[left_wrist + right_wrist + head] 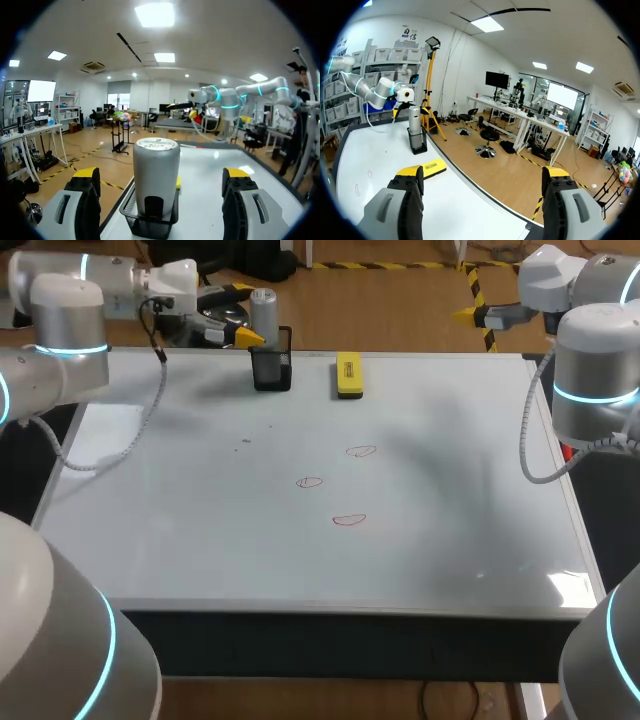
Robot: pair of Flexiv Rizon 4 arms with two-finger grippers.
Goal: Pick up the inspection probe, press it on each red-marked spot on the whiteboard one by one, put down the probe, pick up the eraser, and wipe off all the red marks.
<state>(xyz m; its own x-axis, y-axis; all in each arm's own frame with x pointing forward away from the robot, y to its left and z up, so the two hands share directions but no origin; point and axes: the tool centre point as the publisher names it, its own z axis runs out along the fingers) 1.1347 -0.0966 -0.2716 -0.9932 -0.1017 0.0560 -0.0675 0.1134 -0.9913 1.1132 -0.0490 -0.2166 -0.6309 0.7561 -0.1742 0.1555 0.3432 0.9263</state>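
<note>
The inspection probe (263, 312), a grey cylinder, stands upright in a black mesh holder (272, 371) at the whiteboard's far edge. My left gripper (243, 336) hovers just left of it, open. In the left wrist view the probe (156, 172) stands straight ahead in line with the gap of the left gripper (162, 173), untouched. The yellow eraser (348, 375) lies right of the holder. Three red marks (349, 520) sit mid-board. My right gripper (482, 173) is open and empty, held high at the far right corner; from it the probe (415, 125) and eraser (433, 168) show far off.
The whiteboard (200, 540) covers nearly the whole table top. A grey cable (130, 435) from my left arm hangs over the board's left side. My right arm (590, 370) stands at the right edge.
</note>
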